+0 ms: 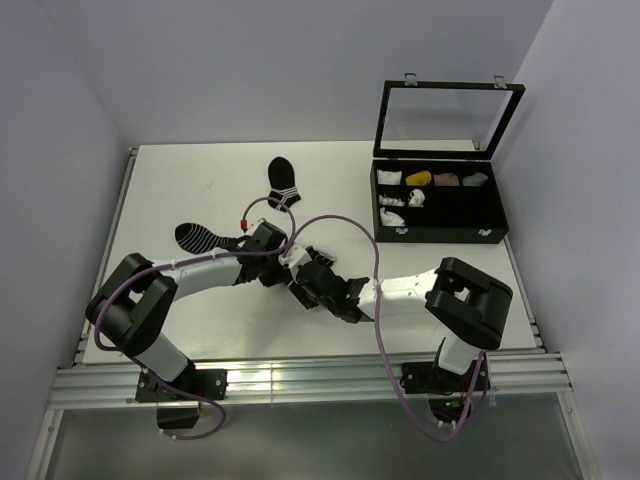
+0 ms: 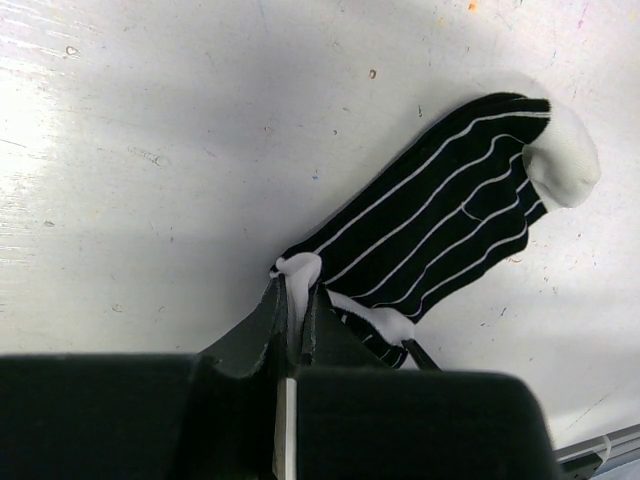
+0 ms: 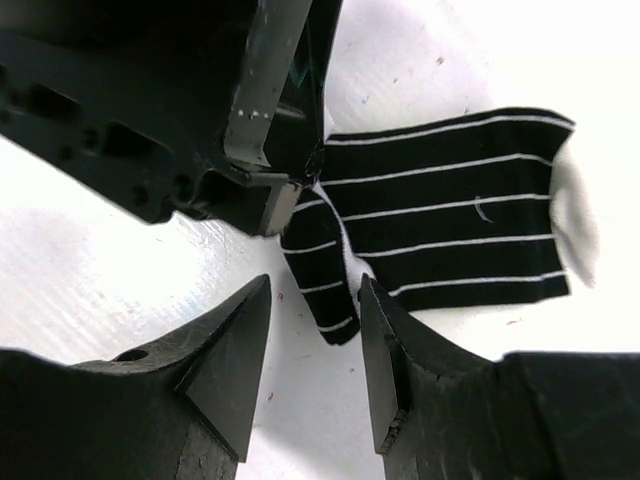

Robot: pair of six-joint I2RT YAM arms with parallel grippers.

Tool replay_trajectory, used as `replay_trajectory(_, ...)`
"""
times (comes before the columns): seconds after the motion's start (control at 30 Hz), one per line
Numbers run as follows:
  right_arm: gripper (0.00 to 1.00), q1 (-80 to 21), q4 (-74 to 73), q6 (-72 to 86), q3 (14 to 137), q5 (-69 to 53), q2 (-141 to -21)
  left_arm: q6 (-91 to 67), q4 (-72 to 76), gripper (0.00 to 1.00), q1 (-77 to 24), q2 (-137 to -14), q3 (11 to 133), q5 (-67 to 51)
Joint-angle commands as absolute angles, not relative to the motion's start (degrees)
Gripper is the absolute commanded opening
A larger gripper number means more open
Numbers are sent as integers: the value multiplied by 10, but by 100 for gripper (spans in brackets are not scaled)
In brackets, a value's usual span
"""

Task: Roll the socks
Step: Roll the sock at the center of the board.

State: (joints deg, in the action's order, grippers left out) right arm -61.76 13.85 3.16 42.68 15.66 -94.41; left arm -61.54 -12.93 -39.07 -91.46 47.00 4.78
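Note:
A black sock (image 2: 440, 215) with thin white stripes and a white toe (image 2: 565, 160) lies flat on the white table. My left gripper (image 2: 297, 285) is shut on a fold of white cloth at the sock's near end. I cannot tell if that cloth is the second sock. In the right wrist view the same sock (image 3: 450, 210) has its end folded down in a narrow flap (image 3: 325, 290). My right gripper (image 3: 315, 285) is open, its fingers on either side of the flap's tip. From above, both grippers (image 1: 300, 270) meet mid-table and hide most of the sock.
A black sock with white bands (image 1: 283, 180) and a striped black sock (image 1: 200, 237) lie farther back on the table. An open black compartment case (image 1: 440, 232) holding small rolled items stands at the right rear, its lid (image 1: 445, 120) upright.

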Motion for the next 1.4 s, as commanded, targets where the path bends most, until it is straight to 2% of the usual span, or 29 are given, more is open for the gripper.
replay_trajectory(0.0, 49, -623, 160, 22, 441, 170, -975, -602, -150, 1, -393, -919, 482, 41)
replay_trajectory(0.2, 46, -623, 149, 30, 452, 168, -1006, -606, -146, 1, -392, -918, 478, 38)
replay_trajectory(0.3, 35, -623, 144, 35, 450, 172, -1014, -606, -138, 1, -392, -914, 475, 33)
replay_trajectory(0.33, 29, -623, 142, 37, 453, 177, -1016, -606, -136, 1, -391, -912, 474, 32)
replay_trajectory(0.4, 7, -622, 136, 41, 454, 174, -1019, -607, -134, 1, -390, -906, 471, 31)
replay_trajectory(0.47, 0, -620, 131, 44, 454, 159, -1012, -609, -133, 2, -390, -899, 466, 34)
replay_trajectory(0.57, 0, -609, 123, 58, 453, 100, -994, -616, -126, 17, -387, -878, 447, 45)
replay_trajectory(0.6, 0, -604, 120, 63, 454, 78, -991, -620, -120, 29, -385, -866, 441, 52)
replay_trajectory(0.7, 0, -575, 111, 88, 458, 3, -983, -635, -110, 51, -379, -839, 418, 64)
replay_trajectory(0.87, 0, -523, 126, 132, 448, -145, -974, -664, -98, 75, -372, -791, 377, 92)
replay_trajectory(1.07, 0, -445, 154, 195, 447, -292, -1005, -687, -46, 83, -368, -718, 319, 113)
replay_trajectory(1.23, 0, -390, 196, 272, 450, -408, -1069, -648, 13, 82, -368, -689, 293, 98)
replay_trajectory(1.37, 0, -364, 263, 329, 433, -451, -1102, -629, 50, 81, -370, -694, 276, 76)
